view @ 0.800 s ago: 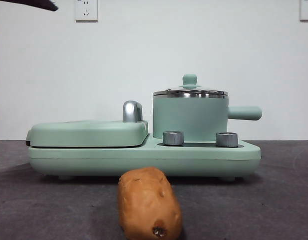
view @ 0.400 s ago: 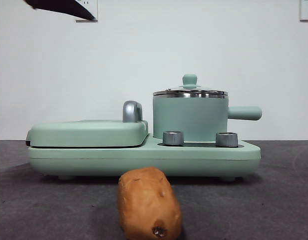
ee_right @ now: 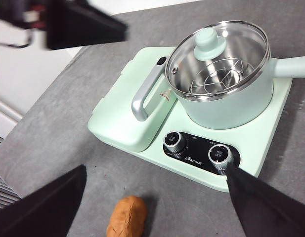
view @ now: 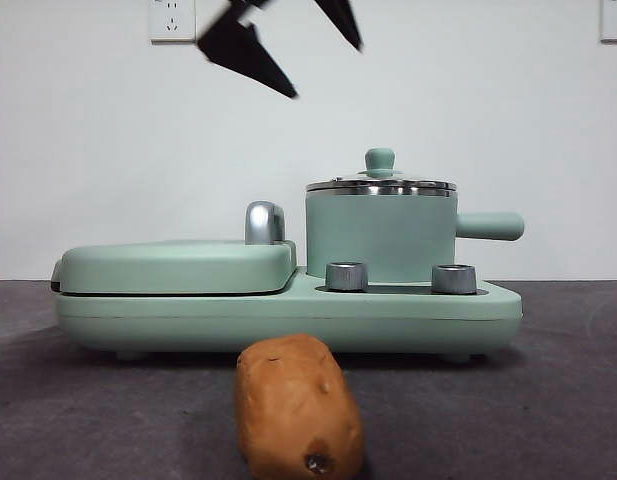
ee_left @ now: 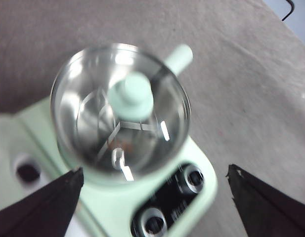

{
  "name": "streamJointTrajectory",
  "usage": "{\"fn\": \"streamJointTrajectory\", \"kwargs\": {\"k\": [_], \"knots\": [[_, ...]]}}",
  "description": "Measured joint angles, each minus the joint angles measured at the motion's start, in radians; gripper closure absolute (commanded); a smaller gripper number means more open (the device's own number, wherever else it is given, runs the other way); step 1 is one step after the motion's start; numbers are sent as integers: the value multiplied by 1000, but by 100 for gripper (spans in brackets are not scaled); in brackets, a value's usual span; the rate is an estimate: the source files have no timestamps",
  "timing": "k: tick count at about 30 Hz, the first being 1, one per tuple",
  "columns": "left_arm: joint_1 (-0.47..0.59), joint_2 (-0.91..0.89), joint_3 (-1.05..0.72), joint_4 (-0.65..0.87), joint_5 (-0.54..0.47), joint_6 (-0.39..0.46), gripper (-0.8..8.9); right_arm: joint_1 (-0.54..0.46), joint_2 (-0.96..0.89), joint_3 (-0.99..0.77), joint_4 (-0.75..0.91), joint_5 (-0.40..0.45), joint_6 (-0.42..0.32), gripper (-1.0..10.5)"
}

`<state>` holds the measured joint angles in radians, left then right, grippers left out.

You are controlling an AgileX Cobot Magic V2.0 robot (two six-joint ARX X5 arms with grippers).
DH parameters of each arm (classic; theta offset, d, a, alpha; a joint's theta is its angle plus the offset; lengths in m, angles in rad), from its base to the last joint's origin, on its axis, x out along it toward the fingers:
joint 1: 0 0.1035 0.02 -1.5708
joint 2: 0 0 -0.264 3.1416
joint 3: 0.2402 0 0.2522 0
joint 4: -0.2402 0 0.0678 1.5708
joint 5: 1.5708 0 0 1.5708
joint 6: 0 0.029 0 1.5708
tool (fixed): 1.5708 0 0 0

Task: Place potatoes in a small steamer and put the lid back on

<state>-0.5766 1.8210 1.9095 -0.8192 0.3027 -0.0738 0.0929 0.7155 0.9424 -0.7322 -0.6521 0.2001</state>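
Observation:
The orange-brown potato (view: pixel 298 405) lies on the dark table in front of the appliance, and the right wrist view shows it too (ee_right: pixel 126 217). The mint-green steamer (view: pixel 380 235) stands on the appliance's right side with its glass lid (view: pixel 380 185) on. My left gripper (view: pixel 326 70) is open and empty, high above and a little left of the lid. Its wrist view looks down on the lid (ee_left: pixel 93 118) between the jaws of the left gripper (ee_left: pixel 154 173). My right gripper (ee_right: pixel 156 170) is open and empty, high above the table in front of the steamer (ee_right: pixel 231 103).
The steamer sits on a mint-green appliance base (view: pixel 288 315) with two steel knobs (view: pixel 347 276). On its left is a flat grill cover (view: pixel 178 265) with a chrome handle (view: pixel 265 222). A white wall with sockets (view: pixel 173 18) stands behind.
My left gripper has come in from the top left corner, moving right and down toward the space above the steamer, and its open jaws now show. The potato and steamer have not moved.

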Motion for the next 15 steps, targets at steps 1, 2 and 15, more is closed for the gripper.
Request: {"fn": "streamJointTrajectory", "kwargs": {"k": [1,2,15], "knots": [[-9,34,36,0,-22,0,352,0,-1,0,0,0,0,495],[-17,66,72,-1,-47,0,352,0,-1,0,0,0,0,495],[-105,293,236,73,-242,3,354,0,-2,0,0,0,0,496]]}}
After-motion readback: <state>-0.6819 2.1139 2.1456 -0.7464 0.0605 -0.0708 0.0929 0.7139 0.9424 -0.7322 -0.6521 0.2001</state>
